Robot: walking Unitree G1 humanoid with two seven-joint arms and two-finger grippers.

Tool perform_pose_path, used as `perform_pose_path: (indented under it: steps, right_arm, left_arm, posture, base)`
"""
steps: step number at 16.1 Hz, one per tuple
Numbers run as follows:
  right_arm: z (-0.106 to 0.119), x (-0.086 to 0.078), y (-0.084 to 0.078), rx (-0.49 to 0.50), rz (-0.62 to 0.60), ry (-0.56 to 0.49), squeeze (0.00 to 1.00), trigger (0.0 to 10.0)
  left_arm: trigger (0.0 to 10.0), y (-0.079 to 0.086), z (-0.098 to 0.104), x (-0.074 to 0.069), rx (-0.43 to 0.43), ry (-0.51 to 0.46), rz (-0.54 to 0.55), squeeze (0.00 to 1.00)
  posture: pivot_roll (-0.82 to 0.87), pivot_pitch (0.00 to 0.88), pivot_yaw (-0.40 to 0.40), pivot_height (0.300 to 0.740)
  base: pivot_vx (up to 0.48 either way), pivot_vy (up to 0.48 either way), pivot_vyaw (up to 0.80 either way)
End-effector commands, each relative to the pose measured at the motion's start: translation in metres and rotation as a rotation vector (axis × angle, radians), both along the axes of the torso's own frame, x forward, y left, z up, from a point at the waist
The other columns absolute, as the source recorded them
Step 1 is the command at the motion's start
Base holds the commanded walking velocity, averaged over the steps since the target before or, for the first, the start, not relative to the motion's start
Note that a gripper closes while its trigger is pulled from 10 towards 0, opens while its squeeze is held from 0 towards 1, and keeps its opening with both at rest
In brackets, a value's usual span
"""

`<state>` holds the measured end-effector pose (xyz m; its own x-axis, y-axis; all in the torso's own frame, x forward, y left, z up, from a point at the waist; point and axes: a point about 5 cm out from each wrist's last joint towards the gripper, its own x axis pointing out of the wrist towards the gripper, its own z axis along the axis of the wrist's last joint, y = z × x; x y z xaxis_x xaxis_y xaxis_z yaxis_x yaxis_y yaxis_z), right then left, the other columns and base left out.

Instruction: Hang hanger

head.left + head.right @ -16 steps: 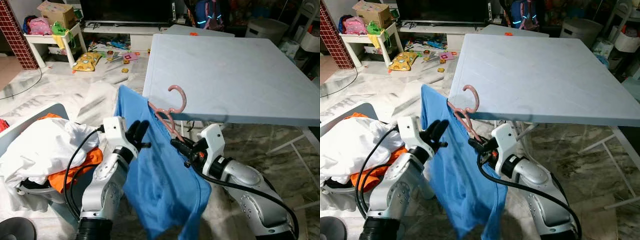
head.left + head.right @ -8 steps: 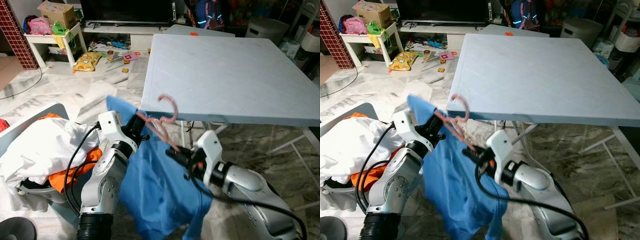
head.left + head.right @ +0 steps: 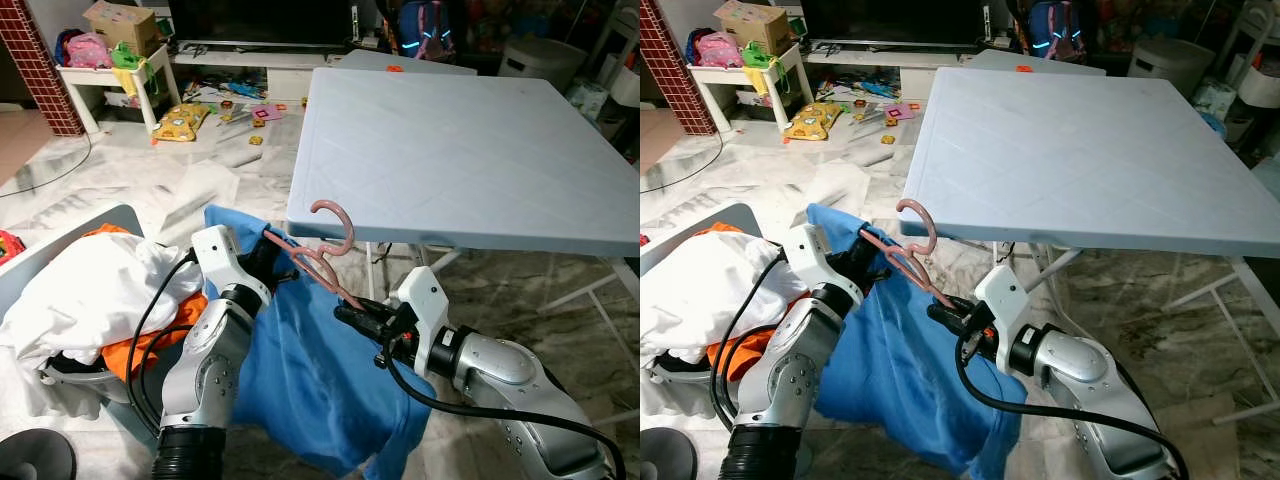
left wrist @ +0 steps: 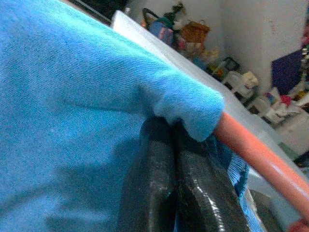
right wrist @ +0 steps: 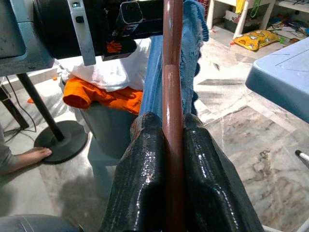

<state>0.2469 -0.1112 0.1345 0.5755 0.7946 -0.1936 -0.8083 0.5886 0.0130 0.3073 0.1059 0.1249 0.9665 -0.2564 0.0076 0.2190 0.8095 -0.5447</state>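
Observation:
A pink hanger (image 3: pixel 322 262) sits inside the neck of a blue shirt (image 3: pixel 310 385), with its hook (image 3: pixel 337 218) standing up just below the near edge of the light blue table (image 3: pixel 470 140). My right gripper (image 3: pixel 349 313) is shut on the hanger's lower arm; in the right wrist view the pink bar (image 5: pixel 172 58) runs up between the fingers (image 5: pixel 142 159). My left gripper (image 3: pixel 264 266) is shut on the shirt's shoulder at the hanger's other end. In the left wrist view blue cloth (image 4: pixel 72 87) lies over the closed fingers (image 4: pixel 159 183), next to the pink bar (image 4: pixel 251 152).
A grey laundry basket (image 3: pixel 120 222) heaped with white and orange clothes (image 3: pixel 90 290) stands at my left. A black round stand base (image 5: pixel 63 140) and a person's bare foot (image 5: pixel 29 157) are on the marble floor. Toys and a white side table (image 3: pixel 100 75) lie farther back.
The left gripper went from open beside the shirt to shut on its shoulder. The hanger and shirt came lower and to the left, and the shirt now spreads wider between the two grippers.

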Motion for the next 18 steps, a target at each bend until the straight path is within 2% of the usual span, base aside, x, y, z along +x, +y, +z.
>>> perform_pose_path:
  steps: [1,3,4,5,7,10,16,18]
  right_arm:
    - [0.007,0.0,0.003,0.002,0.025,-0.038,0.0,10.0]
    - [0.006,0.003,-0.001,-0.014,0.002,-0.046,0.0,10.0]
    - [0.005,0.008,-0.003,-0.03,-0.046,-0.062,0.0,10.0]
    - [0.006,0.013,-0.005,-0.033,-0.091,-0.076,0.0,10.0]
    - [0.01,0.029,-0.007,-0.009,-0.232,-0.107,0.0,10.0]
    - [0.016,0.04,-0.009,0.038,-0.319,-0.107,0.0,10.0]
    - [0.015,0.034,-0.004,0.049,-0.258,-0.078,0.0,10.0]
    - [0.013,0.03,0.0,0.051,-0.228,-0.07,0.0,10.0]
  left_arm:
    - [0.0,0.0,-0.004,-0.001,-0.002,0.014,0.033,0.0]
    - [0.0,0.017,-0.009,0.002,0.057,0.031,0.135,0.0]
    - [9.5,0.02,-0.009,0.002,0.079,0.027,0.145,0.61]
    - [10.0,0.015,-0.006,0.001,0.081,0.012,0.116,1.0]
    - [10.0,-0.008,0.0,-0.005,0.058,-0.035,-0.003,1.0]
    - [10.0,-0.032,0.0,-0.014,0.096,-0.074,-0.123,1.0]
    - [10.0,-0.026,0.006,-0.005,0.062,-0.085,-0.101,1.0]
    - [10.0,-0.029,0.006,-0.004,0.017,-0.068,-0.106,1.0]
  posture:
    - [-0.14,0.0,-0.034,0.74]
    - [-0.14,0.0,-0.035,0.74]
    - [-0.14,0.0,-0.036,0.74]
    - [-0.14,0.0,-0.037,0.74]
    - [-0.13,0.0,-0.039,0.74]
    - [-0.13,0.0,-0.04,0.74]
    - [-0.14,0.0,-0.035,0.74]
    - [-0.14,0.0,-0.034,0.74]
  base:
    - [0.0,0.0,0.0]
    - [0.0,0.0,0.0]
    - [0.0,0.0,0.0]
    - [0.0,0.0,0.0]
    - [0.0,0.0,0.0]
    - [0.0,0.0,0.0]
    - [0.0,0.0,0.0]
    - [0.0,0.0,0.0]
